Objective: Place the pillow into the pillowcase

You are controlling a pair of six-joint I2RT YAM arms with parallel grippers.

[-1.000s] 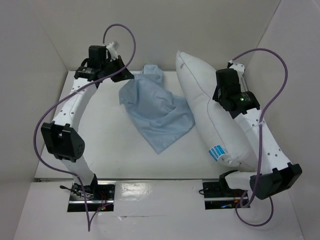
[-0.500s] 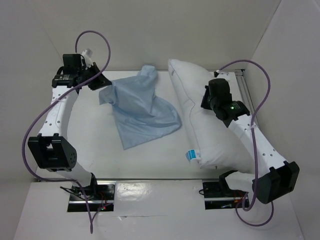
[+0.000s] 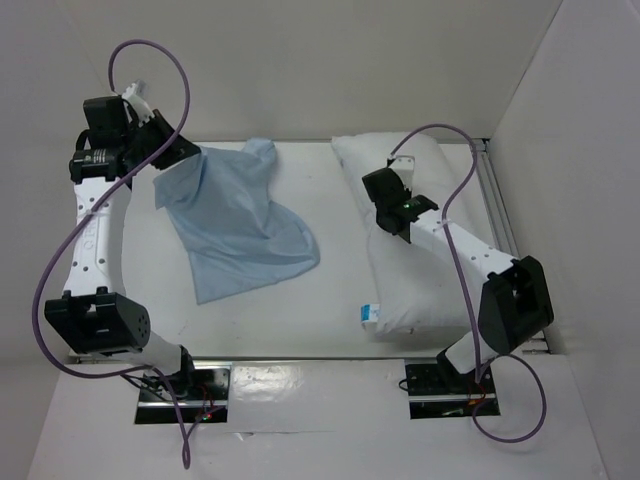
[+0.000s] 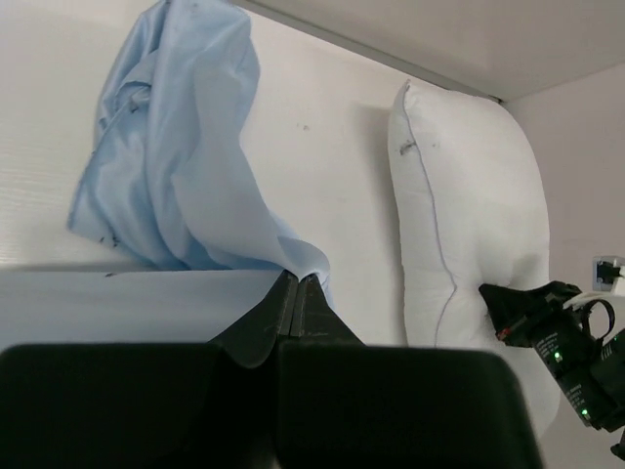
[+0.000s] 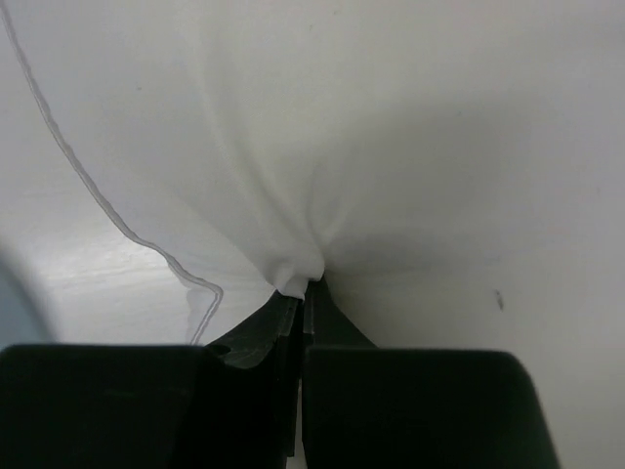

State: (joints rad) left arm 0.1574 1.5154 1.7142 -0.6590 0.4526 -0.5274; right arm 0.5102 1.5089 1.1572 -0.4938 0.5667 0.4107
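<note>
Wrinkly thin blue pillowcase (image 3: 240,220) beside plump white pillow (image 3: 412,292).

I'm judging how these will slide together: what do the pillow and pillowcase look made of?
The pillow looks like matte white woven cloth over soft filling: plump, piped seam. The pillowcase looks like thin, matte light blue cloth, perhaps cotton: it wrinkles and drapes limply.

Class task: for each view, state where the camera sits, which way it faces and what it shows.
Top external: above and behind the bases, looking down on table, pillow, pillowcase; left arm and right arm show.
Left wrist: looks past its shut left hand, pinching the pillowcase, across to the pillow.
Right wrist: faces down at pillow fabric pinched in the right hand.
Shared: top and left wrist both show pillow, pillowcase, right arm.
</note>
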